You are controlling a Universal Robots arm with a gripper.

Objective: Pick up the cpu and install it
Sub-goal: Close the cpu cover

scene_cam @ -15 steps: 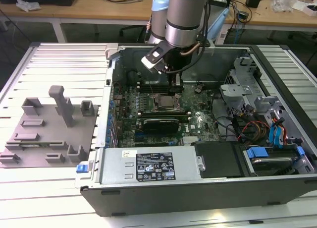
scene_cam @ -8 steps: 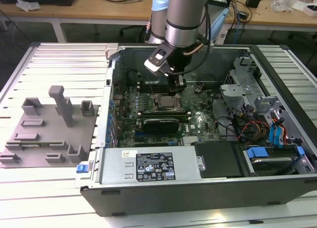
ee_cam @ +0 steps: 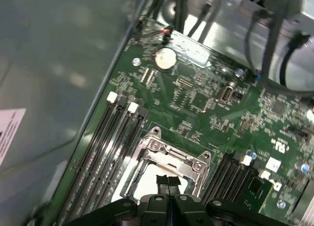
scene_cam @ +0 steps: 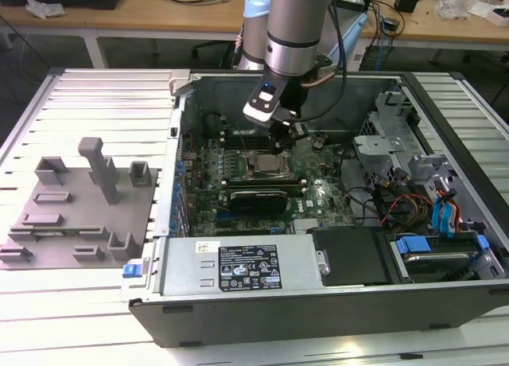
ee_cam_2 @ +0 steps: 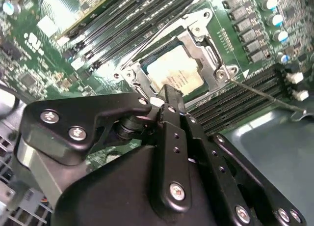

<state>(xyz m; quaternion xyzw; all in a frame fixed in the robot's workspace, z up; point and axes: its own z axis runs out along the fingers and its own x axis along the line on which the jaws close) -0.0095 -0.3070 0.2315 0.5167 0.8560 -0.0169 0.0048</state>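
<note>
As I stand by the exterior view, I see the arm reaching down into the open computer case (scene_cam: 334,310), with the gripper (scene_cam: 288,132) low over the green motherboard (scene_cam: 322,192). Just under it the cpu (scene_cam: 267,164) shows as a small silvery square, while the grey tray (scene_cam: 71,211) lies well apart at the exterior view's left. In the second wrist view, the gripper (ee_cam_2: 168,92) has its two fingers pressed together with nothing between them. The tip hangs just over the near edge of the cpu (ee_cam_2: 175,74). The chip lies inside the metal socket frame (ee_cam_2: 210,64), between rows of memory slots (ee_cam_2: 230,100), and a thin latch lever (ee_cam_2: 260,91) sticks out beside it. I cannot tell if this lever is locked. In the first wrist view, the joined fingertips (ee_cam: 163,181) sit over the same socket frame (ee_cam: 171,155), and the pale top of the cpu (ee_cam: 145,179) is beside them. I think the danger is the tip pressing on one edge only. That could tilt the chip in its seat and harm the contacts below. A sideways slip could also catch the frame or the lever.
</note>
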